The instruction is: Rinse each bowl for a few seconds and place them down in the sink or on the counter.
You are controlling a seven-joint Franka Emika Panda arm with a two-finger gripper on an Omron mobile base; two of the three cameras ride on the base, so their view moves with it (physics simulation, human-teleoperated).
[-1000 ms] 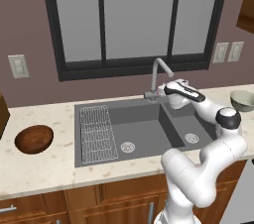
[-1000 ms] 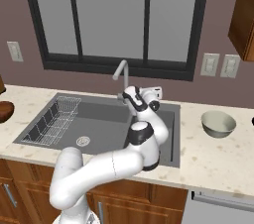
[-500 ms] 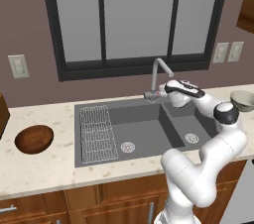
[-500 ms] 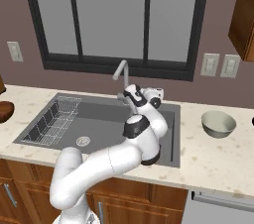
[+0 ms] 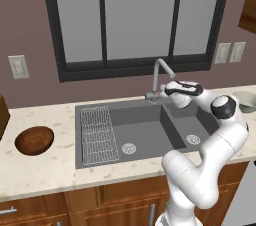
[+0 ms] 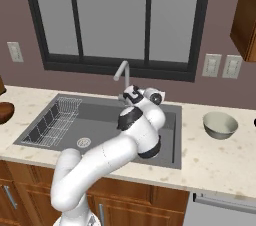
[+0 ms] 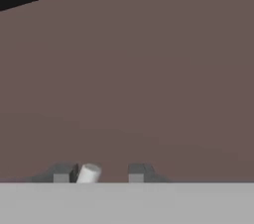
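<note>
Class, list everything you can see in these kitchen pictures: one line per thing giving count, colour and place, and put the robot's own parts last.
Wooden bowl: one, dark reddish-brown, on the counter left of the sink.
Pale bowl: one, grey-green, on the counter right of the sink.
Sink: one, dark grey, two basins with round drains, set in the counter.
Wire rack: one, grey, in the left basin.
Faucet: one, curved grey, behind the sink.
Faucet handle: one, pale, between the fingers.
Counter: one, beige speckled, over brown cabinets.
Window: one, dark-framed, above the sink.
Wall plates: several, white, on the wall.
Arm: one, white.
Gripper: one, at the faucet base.
</note>
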